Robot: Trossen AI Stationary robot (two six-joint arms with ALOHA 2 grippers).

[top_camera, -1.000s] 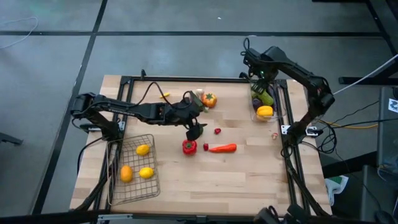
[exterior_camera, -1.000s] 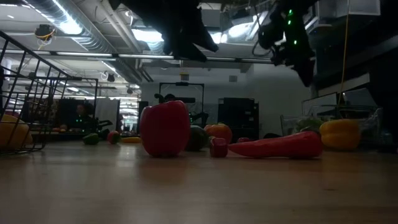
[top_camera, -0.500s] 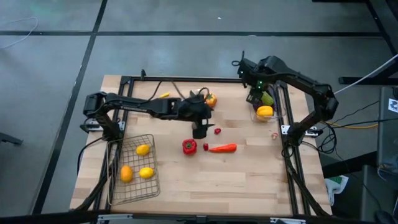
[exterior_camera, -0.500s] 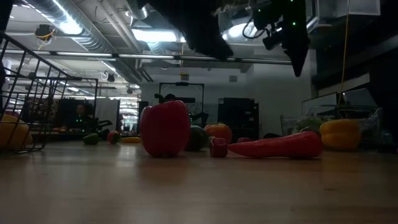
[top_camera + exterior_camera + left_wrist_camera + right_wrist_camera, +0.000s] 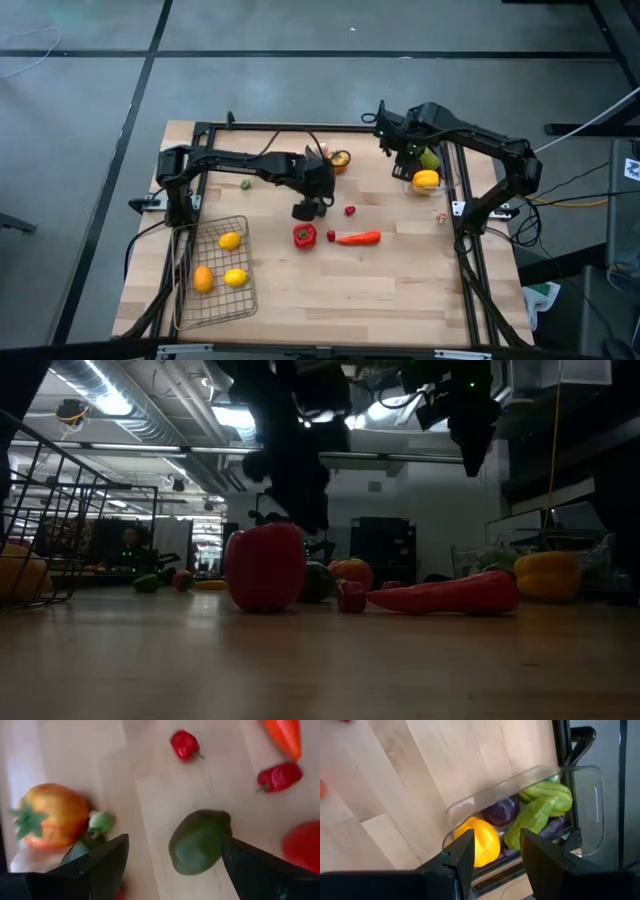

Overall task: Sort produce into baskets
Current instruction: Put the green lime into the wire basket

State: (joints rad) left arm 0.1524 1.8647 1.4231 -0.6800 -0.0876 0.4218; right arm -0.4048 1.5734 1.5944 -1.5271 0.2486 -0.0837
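The left gripper [image 5: 306, 209] hangs over the middle of the tabletop [image 5: 380, 290], fingers spread wide and empty — a dark green vegetable [image 5: 199, 841] lies between them on the wood. The right gripper [image 5: 400, 152], fingers partly apart and empty, hovers by the clear bin [image 5: 530, 785] at the right edge. The wire basket [image 5: 216, 272] at the left edge holds three yellow-orange pieces.

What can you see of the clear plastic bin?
The clear plastic bin is a narrow rectangular container with see-through walls and rounded corners, lying at the table's right edge beside the dark frame rail. It holds a yellow pepper, purple eggplants and green cucumbers. The right gripper hovers above it, touching nothing.
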